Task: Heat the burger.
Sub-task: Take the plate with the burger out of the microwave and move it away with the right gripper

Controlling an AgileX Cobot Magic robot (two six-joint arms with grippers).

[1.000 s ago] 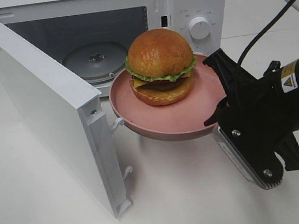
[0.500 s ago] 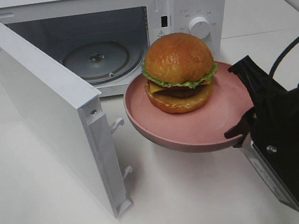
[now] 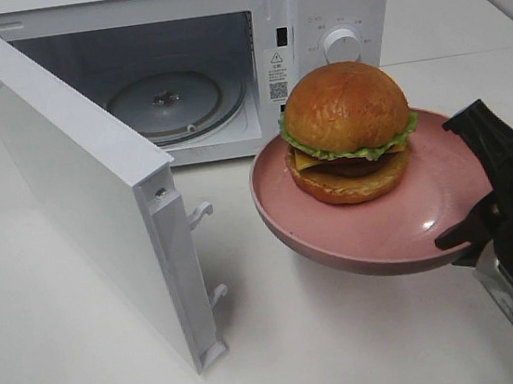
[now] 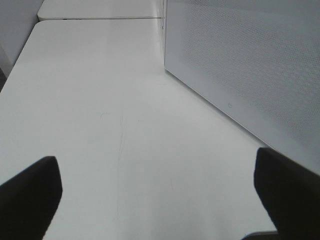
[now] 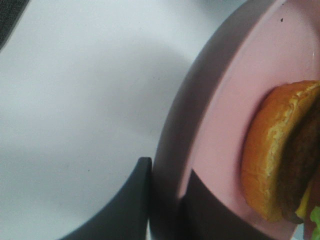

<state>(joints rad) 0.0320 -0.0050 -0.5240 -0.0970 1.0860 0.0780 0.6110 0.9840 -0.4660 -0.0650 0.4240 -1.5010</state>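
Observation:
The burger (image 3: 347, 129), with a golden domed bun, green lettuce and a dark patty, sits upright on a pink round plate (image 3: 337, 238). The plate hangs above the table in front of the microwave's control panel. My right gripper (image 3: 462, 187) is shut on the plate's right rim, one finger above and one below. The right wrist view shows the same grip: the gripper (image 5: 167, 200) pinches the plate (image 5: 220, 115) edge, with the burger (image 5: 272, 150) close by. My left gripper (image 4: 157, 200) is open over bare table, nothing between its fingers.
A white microwave (image 3: 328, 14) stands at the back with its door (image 3: 88, 194) swung wide open to the left and a glass turntable (image 3: 166, 100) inside. A perforated white microwave panel (image 4: 250, 65) rises beside the left gripper. The white table (image 3: 72, 364) lies below.
My right gripper has carried the plate with the burger to the right and nearer the table's front, away from the microwave opening. The left gripper has not moved.

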